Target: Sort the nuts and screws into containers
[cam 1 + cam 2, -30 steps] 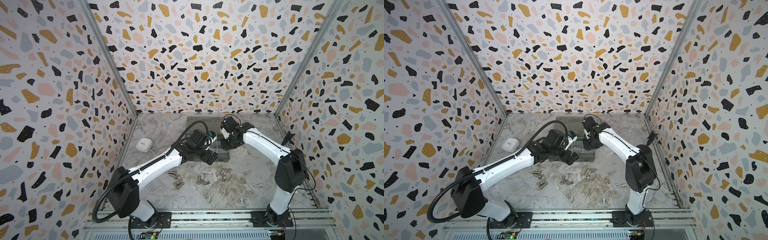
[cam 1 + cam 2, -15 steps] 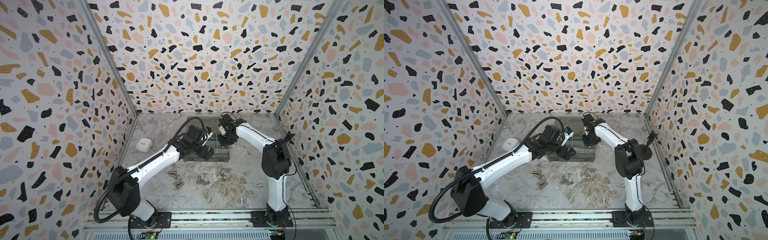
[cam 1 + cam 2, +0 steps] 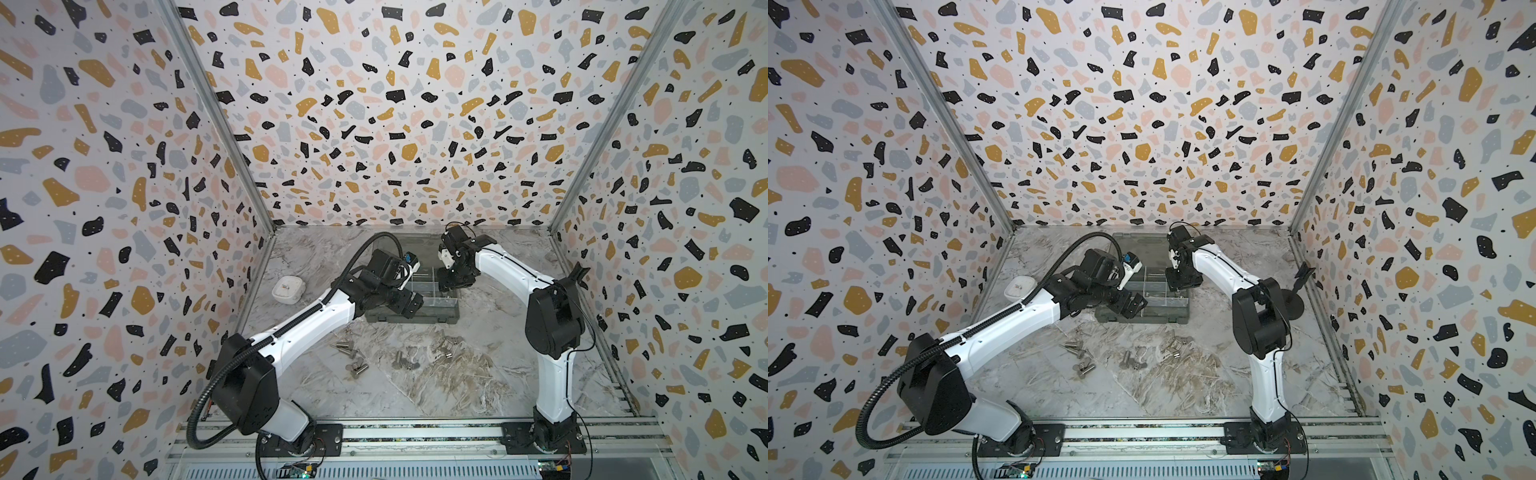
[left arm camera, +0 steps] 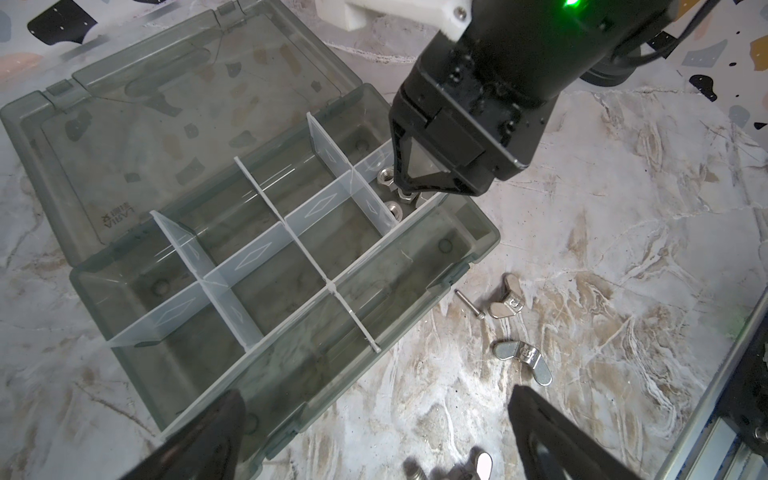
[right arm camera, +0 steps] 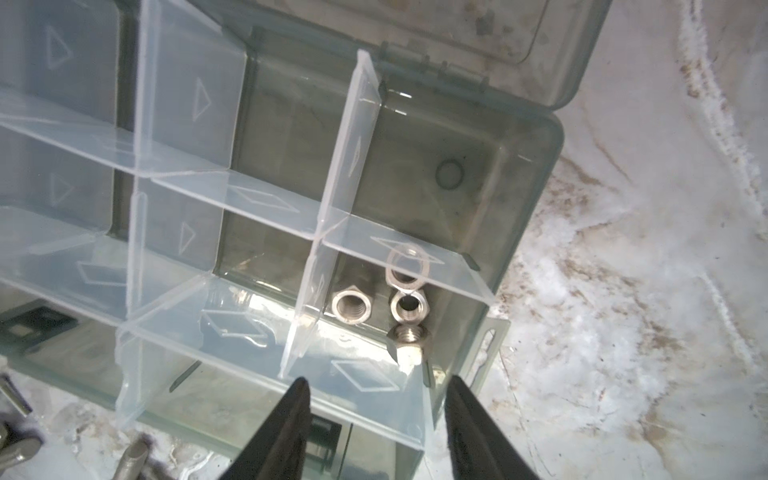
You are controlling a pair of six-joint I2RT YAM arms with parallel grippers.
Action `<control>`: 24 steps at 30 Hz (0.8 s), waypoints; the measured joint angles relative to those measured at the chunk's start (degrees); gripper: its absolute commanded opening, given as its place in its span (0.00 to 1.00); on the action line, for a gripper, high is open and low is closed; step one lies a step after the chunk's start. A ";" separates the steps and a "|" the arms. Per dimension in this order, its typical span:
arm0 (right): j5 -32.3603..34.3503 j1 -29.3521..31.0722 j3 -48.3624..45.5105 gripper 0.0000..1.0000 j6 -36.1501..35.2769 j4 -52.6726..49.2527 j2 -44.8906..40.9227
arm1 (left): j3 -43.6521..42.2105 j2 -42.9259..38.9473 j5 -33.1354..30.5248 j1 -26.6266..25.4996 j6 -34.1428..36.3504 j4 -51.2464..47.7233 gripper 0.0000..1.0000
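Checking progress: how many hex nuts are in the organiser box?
4 hex nuts, all in one end compartment: three in plain view, one seen through the clear divider. More may be hidden.

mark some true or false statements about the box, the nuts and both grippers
The translucent grey plastic organiser box has its lid shut. False: the lid lies open.
Silver metal hex nuts lie in one end compartment. True.
The left gripper holds a screw. False: it is open and empty.
Silver wing nuts lie on the marble table outside the box. True.
The right gripper is open above those hex nuts. True.
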 measured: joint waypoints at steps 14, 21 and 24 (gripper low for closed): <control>-1.84 5.51 -12.11 0.99 -0.46 1.75 -17.92 | -11.69 -9.07 -2.23 0.00 -8.74 3.80 1.00; -2.21 6.84 -19.47 0.99 0.72 1.90 -26.60 | -17.22 -14.10 -6.43 0.00 -14.25 4.31 1.00; -2.43 7.26 -21.27 0.99 1.18 1.81 -29.79 | -18.62 -15.82 -8.70 0.00 -16.59 4.28 1.00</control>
